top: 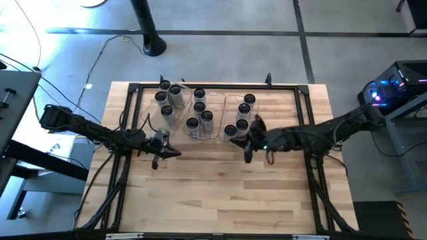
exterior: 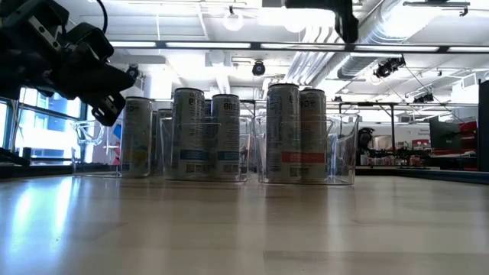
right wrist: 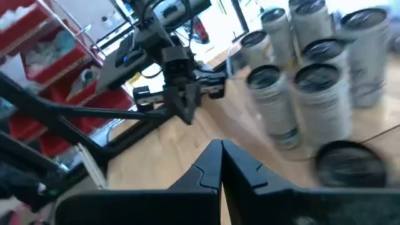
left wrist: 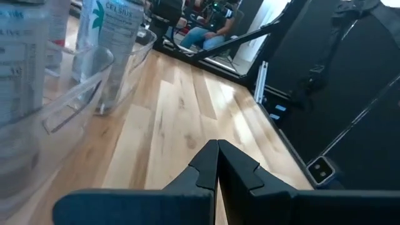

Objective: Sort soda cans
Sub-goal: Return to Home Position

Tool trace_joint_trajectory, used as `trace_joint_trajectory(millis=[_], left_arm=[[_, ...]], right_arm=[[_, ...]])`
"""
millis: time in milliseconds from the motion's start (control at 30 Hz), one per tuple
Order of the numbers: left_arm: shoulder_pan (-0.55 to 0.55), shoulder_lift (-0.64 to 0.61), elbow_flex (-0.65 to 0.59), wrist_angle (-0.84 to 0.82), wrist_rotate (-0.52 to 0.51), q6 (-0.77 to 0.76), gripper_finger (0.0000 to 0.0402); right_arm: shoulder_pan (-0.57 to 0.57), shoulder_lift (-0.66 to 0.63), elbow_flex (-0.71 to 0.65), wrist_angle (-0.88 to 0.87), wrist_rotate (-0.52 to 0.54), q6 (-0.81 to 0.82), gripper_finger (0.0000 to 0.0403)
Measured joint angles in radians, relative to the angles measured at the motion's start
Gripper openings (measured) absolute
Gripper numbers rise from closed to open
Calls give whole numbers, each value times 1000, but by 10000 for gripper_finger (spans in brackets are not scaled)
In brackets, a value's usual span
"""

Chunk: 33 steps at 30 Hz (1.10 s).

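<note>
wooden table (top: 220, 193) | three clear bins (top: 230, 110) side by side, far half | black stand (top: 153, 45) on floor beyond

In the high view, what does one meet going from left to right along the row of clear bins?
The left bin holding soda cans → middle bin → right bin. The left pincer and right pincer, in front of the row, overlap it sideways, so I leave them out.
</note>
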Motion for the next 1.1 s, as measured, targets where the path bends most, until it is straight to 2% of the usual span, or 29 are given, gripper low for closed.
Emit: trace_joint_trajectory(millis=[233, 467, 633, 800, 1000, 1100], left_arm=[[0, 0, 0, -1, -11, 15, 0], [0, 0, 0, -1, -13, 14, 0], [0, 0, 0, -1, -13, 13, 0], [0, 0, 0, -1, -13, 13, 0], [0, 1, 0, -2, -13, 12, 0], [0, 0, 0, -2, -13, 12, 0]], right_arm=[[-106, -263, -277, 152, -172, -161, 0], [-111, -460, -592, 493, -181, -254, 0], [-110, -481, -756, 673, -173, -248, 0], [-111, -480, -817, 662, -166, -416, 0], [-116, -490, -905, 711, -162, -419, 0], [-116, -502, -905, 708, -174, -465, 0]])
